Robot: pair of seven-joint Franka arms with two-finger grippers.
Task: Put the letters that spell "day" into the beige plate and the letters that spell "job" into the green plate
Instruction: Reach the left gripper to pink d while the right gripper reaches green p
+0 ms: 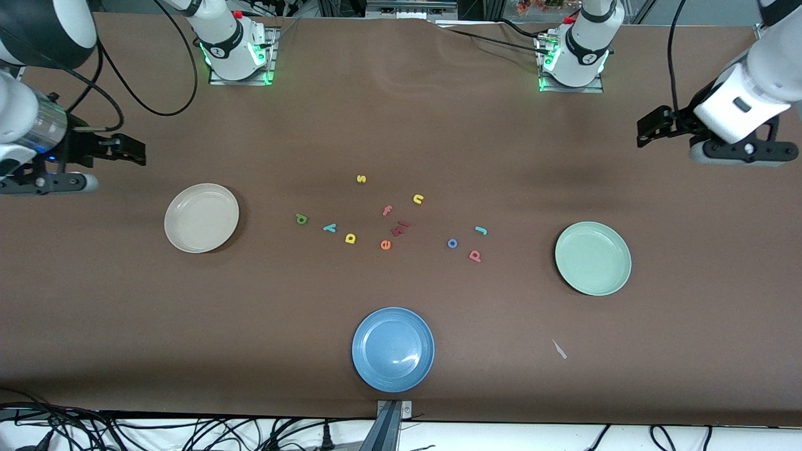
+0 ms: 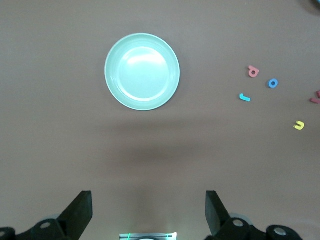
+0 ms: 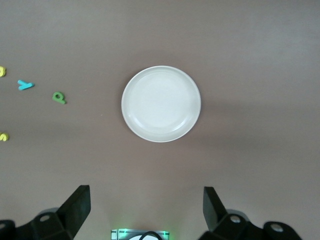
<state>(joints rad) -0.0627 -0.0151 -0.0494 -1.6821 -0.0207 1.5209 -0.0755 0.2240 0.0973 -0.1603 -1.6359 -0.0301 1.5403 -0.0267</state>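
The beige plate (image 1: 201,217) (image 3: 161,104) lies toward the right arm's end of the table, the green plate (image 1: 593,258) (image 2: 142,71) toward the left arm's end. Between them lie the green "d" (image 1: 301,218) (image 3: 59,98), teal "y" (image 1: 329,227) (image 3: 25,85) and yellow "a" (image 1: 350,238). Closer to the green plate are the teal "j" (image 1: 481,230) (image 2: 244,98), blue "o" (image 1: 452,243) (image 2: 273,83) and pink "b" (image 1: 475,255) (image 2: 253,71). My left gripper (image 1: 651,128) (image 2: 148,210) hangs open and empty over bare table beside the green plate. At the other end my right gripper (image 1: 128,149) (image 3: 146,207) is open and empty near the beige plate.
A blue plate (image 1: 393,349) sits near the table's front edge. Other letters lie mid-table: yellow "s" (image 1: 361,179), yellow "n" (image 1: 418,199), pink "f" (image 1: 387,210), orange "e" (image 1: 385,245) and dark red pieces (image 1: 399,228). A small pale scrap (image 1: 559,349) lies nearer the front camera than the green plate.
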